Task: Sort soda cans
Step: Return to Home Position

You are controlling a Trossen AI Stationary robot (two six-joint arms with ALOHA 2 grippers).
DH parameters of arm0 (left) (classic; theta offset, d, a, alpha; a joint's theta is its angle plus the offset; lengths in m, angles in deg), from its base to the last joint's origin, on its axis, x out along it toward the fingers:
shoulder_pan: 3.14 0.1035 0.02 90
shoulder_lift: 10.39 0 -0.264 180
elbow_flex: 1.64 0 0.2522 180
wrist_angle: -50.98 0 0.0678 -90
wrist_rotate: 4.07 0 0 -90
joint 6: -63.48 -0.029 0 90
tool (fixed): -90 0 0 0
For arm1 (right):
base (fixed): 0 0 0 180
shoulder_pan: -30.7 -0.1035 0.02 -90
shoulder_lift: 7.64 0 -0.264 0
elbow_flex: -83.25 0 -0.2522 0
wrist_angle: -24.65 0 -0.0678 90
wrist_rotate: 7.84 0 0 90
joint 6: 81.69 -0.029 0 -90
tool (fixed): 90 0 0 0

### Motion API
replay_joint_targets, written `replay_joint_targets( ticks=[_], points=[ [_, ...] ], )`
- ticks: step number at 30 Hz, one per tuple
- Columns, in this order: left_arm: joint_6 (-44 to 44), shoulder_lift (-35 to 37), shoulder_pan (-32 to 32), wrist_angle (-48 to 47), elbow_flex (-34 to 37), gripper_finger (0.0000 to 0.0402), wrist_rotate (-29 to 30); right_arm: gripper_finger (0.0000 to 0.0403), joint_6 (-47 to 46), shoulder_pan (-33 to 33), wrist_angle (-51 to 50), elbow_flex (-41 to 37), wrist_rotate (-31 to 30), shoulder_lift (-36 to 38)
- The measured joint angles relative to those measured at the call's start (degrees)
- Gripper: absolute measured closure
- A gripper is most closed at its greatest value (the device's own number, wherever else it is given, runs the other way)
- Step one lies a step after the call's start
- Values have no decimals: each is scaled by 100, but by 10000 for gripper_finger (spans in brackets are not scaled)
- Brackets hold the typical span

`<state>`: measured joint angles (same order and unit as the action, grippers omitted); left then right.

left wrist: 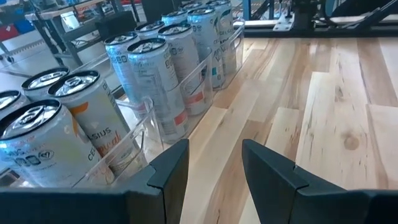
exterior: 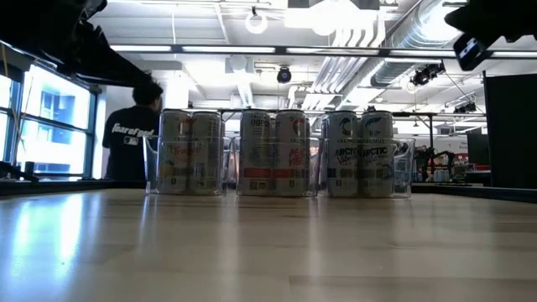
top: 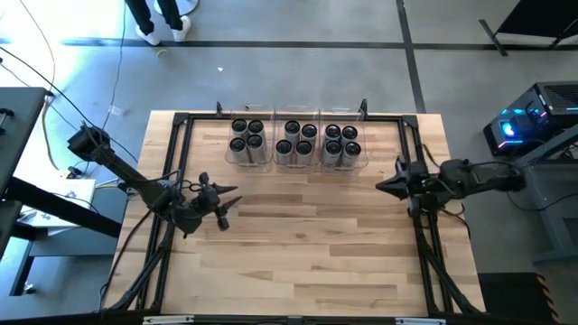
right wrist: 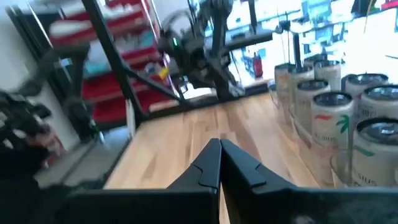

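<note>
At the near end of the counter there is only bare wood, so nothing can go wrong there. A bit farther in, the left claw hangs over the wood with its two fingers apart and nothing in it. The right claw is across from it, with its fingers pressed together, and it holds nothing too. Farther back, the soda cans stand up in three clear bins, four in each. The bins make a row at the far edge. The sorting looks done, so I think the arms only need to pull back. Each claw is near one end of the row. If an arm swings wide, it could bump a bin, tip the cans or push them off the far edge. Way beyond the counter stands a person.
</note>
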<state>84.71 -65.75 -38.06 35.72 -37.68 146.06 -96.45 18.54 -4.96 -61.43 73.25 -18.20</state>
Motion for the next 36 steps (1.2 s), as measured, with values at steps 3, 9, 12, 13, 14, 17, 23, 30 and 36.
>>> replay_joint_targets(
  ticks=[3,9,12,13,14,17,23,30,36],
  points=[
    [151,-2,0,-177,0,259,-2,403,-114,0,-124,0,-53,467],
    [277,-2,0,-326,0,259,0,403,-128,0,-78,-234,-259,1048],
    [277,-4,1,-316,1,259,1,403,-128,0,316,-773,-9,1042],
    [278,-2,2,-308,2,259,3,403,-131,0,570,-968,82,1033],
    [279,-2,0,-301,2,259,3,403,-128,0,806,-1164,139,1036],
    [278,-2,1,-287,2,259,3,403,-118,0,1329,-1684,365,1055],
    [280,-4,0,-283,2,259,3,403,65,0,1799,-2098,606,1049],
    [170,8,2,89,5,259,-20,403,217,0,1693,-2100,875,1024],
    [-1207,569,457,1879,7,288,-1698,403,35,26,1674,-2098,829,1018]
  ],
)
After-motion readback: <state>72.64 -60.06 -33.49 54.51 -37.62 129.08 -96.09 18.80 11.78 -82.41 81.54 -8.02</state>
